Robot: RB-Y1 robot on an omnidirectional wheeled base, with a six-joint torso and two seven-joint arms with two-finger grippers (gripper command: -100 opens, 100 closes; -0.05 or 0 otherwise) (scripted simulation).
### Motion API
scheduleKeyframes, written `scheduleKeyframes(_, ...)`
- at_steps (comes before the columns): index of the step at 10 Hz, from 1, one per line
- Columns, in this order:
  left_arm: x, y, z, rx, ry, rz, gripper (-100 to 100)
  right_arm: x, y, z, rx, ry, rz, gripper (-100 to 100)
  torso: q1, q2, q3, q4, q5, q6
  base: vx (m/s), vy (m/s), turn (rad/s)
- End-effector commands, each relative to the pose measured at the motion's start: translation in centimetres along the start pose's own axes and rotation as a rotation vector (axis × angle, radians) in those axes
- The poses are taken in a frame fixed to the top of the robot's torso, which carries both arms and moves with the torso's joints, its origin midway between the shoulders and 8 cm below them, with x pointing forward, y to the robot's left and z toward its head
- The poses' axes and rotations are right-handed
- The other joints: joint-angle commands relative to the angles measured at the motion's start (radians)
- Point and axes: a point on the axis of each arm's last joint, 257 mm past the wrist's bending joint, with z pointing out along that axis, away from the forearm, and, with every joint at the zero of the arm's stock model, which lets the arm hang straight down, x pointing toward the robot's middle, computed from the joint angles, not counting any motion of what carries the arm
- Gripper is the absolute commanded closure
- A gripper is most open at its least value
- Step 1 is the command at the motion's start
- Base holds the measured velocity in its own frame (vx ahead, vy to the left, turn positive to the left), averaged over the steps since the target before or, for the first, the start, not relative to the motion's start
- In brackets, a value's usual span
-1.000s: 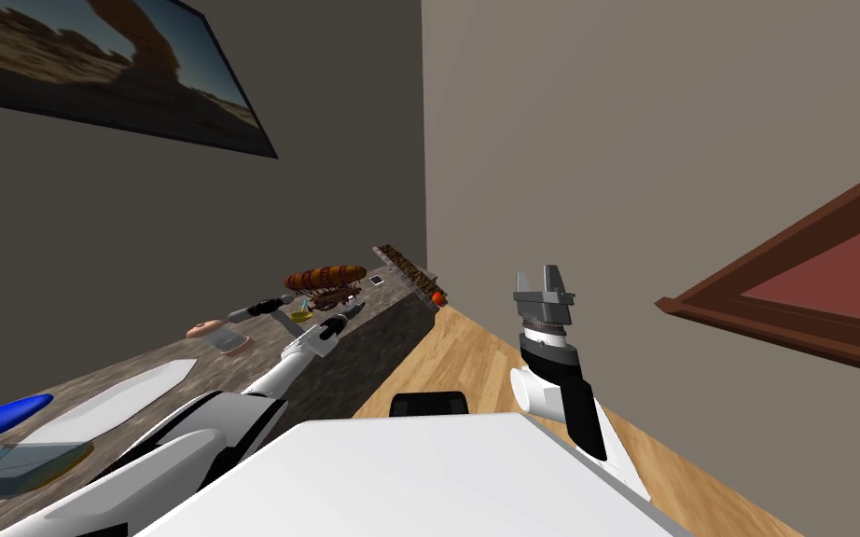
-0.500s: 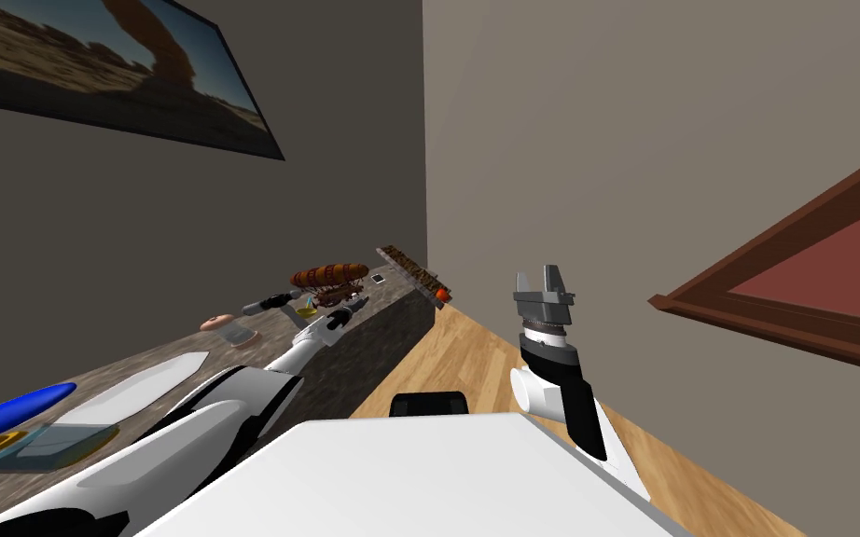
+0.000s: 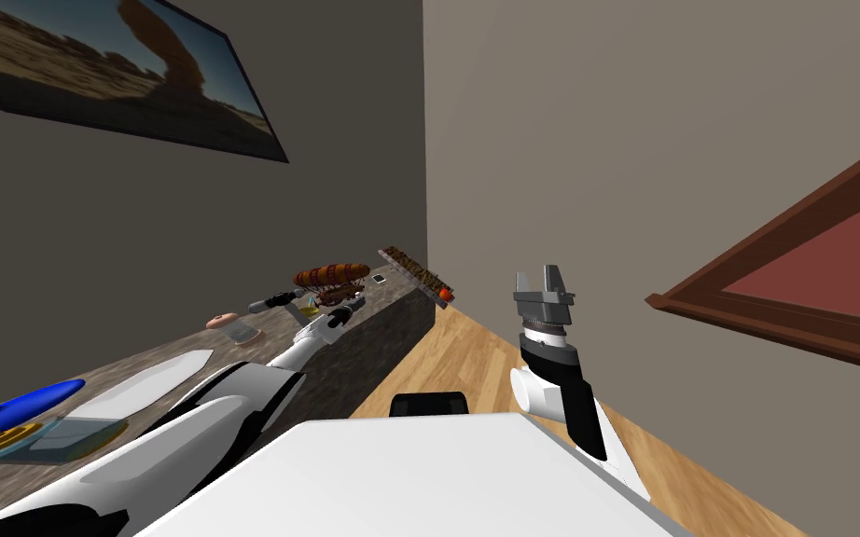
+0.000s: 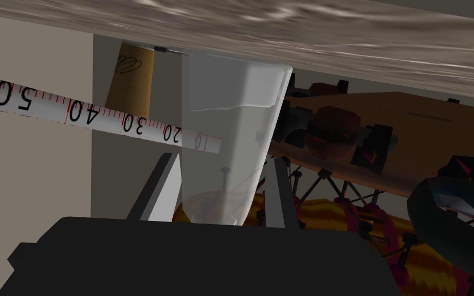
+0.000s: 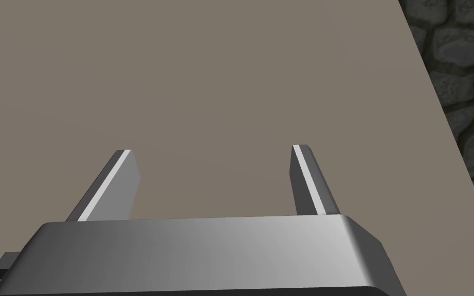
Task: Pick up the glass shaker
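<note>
A clear, tapered glass shaker (image 4: 231, 133) stands between the fingers of my left gripper (image 4: 225, 156), and both fingers (image 4: 168, 185) press its sides. In the head view the left gripper (image 3: 353, 306) reaches over the stone-patterned counter (image 3: 139, 359), just below a brown airship model (image 3: 330, 275). My right gripper (image 3: 543, 277) is held up to the right over the wooden floor. Its fingers (image 5: 120, 180) stand wide apart with nothing between them.
A white measuring tape (image 4: 97, 115) crosses behind the shaker, beside a brown cork-like cone (image 4: 130, 77). The airship's dark struts (image 4: 344, 139) and a yellow patch (image 4: 333, 216) lie close to the gripper. A blue object (image 3: 32, 401) and a white blade (image 3: 153, 378) lie nearer on the counter.
My head view has drifted a little, sliding the counter's things rightwards. The left forearm has reached slightly further toward the airship model. The right arm has not moved.
</note>
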Motion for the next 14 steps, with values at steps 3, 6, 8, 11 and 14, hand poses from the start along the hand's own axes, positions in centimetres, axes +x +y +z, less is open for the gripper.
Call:
scheduleKeyframes(3, 0.0, 0.0, 0.0, 0.001, 0.0, 0.0, 0, 0.0, 0.0, 0.0, 0.0, 0.0, 0.0, 0, 0.0, 0.0, 0.0, 0.0, 0.0, 0.0, 0.0, 0.0, 0.0)
scheduleKeyframes(6, 1.1, 2.9, -2.0, -0.031, -0.005, -0.028, 100, 0.0, 0.0, 0.0, 0.0, 0.0, 0.0, 0, 0.0, -0.005, -0.003, -0.001, 0.001, -0.001, 0.092, -0.019, -0.009)
scheduleKeyframes(8, 2.5, 2.5, -3.1, -0.011, 0.0, -0.023, 100, 0.0, 0.0, 0.0, 0.0, 0.0, 0.0, 0, 0.001, -0.007, -0.005, -0.002, 0.001, -0.001, 0.072, -0.007, 0.0)
scheduleKeyframes(11, 3.6, 4.1, -4.8, -0.027, 0.006, -0.031, 100, 0.0, 0.0, 0.0, 0.0, 0.0, 0.0, 0, 0.004, -0.008, -0.007, -0.006, 0.004, -0.002, 0.064, -0.01, -0.006)
scheduleKeyframes(14, 3.9, 5.1, -6.4, -0.031, -0.002, -0.035, 100, 0.0, 0.0, 0.0, 0.0, 0.0, 0.0, 0, 0.005, -0.008, -0.009, -0.009, 0.007, -0.002, 0.05, -0.012, -0.007)
